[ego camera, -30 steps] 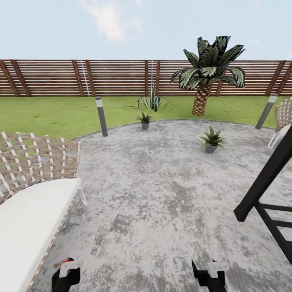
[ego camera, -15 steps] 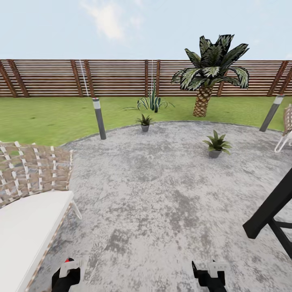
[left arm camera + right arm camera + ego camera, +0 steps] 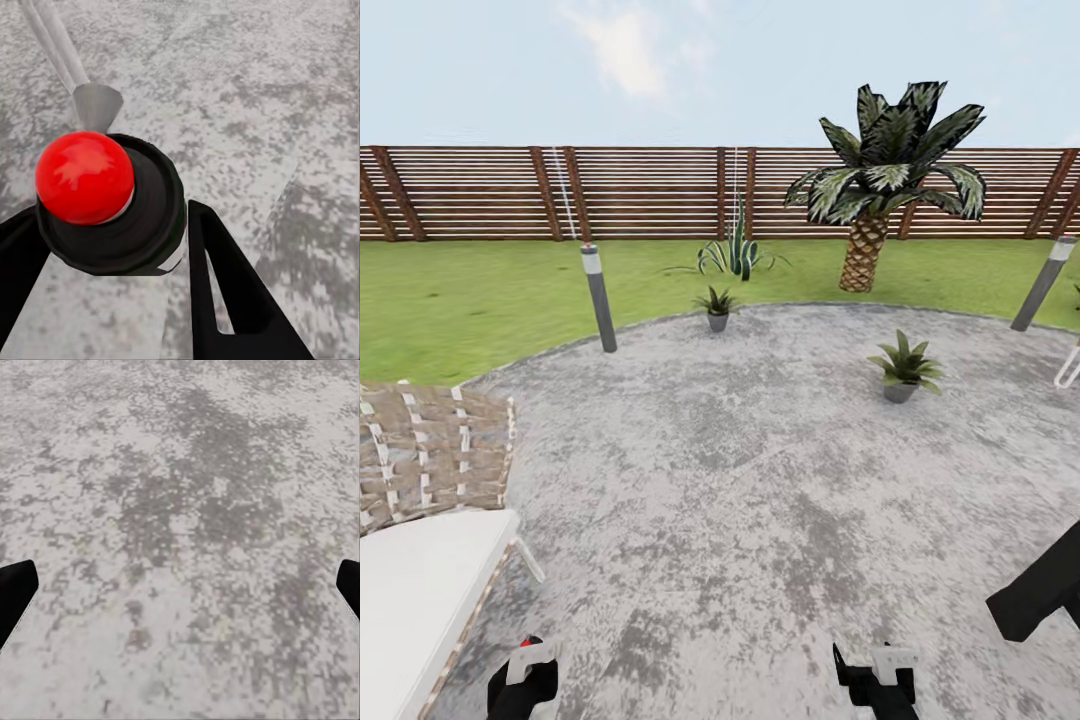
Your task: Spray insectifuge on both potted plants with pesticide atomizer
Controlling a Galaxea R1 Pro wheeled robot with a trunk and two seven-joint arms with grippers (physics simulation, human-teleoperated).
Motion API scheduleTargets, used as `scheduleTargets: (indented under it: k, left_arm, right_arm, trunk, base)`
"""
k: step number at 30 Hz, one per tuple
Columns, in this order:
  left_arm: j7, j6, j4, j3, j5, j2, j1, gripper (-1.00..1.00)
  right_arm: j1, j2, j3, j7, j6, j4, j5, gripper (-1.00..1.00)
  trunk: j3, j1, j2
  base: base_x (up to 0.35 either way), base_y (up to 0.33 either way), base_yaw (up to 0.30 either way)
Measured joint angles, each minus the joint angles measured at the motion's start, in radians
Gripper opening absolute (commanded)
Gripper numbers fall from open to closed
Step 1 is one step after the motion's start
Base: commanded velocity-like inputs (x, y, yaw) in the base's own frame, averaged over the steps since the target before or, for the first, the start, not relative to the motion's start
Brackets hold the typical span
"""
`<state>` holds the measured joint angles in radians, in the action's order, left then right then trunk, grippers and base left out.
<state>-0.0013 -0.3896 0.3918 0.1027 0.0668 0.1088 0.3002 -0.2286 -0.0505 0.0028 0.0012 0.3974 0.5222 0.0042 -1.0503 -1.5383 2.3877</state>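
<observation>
My left gripper (image 3: pixel 112 247) is clamped on the atomizer (image 3: pixel 112 202), seen top-down in the wrist view: black head, red cap. My right gripper (image 3: pixel 180 585) is spread wide, nothing between its fingertips, bare patio (image 3: pixel 760 480) below it. Both grippers sit low at the head view's bottom edge.

Both targets are well ahead: near plant (image 3: pixel 905 365) on the patio to the right, far plant (image 3: pixel 717 305) at the patio's edge, just short of the agave (image 3: pixel 735 255).

Risks:
- Chair (image 3: pixel 420 520) close on my left, black frame (image 3: pixel 1040 600) close on my right; a sloppy drive line clips one.
- Lamp post (image 3: pixel 598 298) stands left of the far plant.
- Can't tell which way the nozzle faces; spraying from here likely misses both.
- Agave could be mistaken for a target.
</observation>
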Motion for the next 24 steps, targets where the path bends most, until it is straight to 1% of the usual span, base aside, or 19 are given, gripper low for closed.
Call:
scheduleTargets:
  k: [24]
  left_arm:
    - [0.0, 0.0, 0.0, 0.0, 0.0, 0.0, 0.0, -1.0]
  right_arm:
    - [0.0, 0.0, 0.0, -0.004, 0.0, 0.0, -0.001, 1.0]
  trunk:
    - [0.0, 0.0, 0.0]
  base:
    - [0.337, 0.0, 0.0]
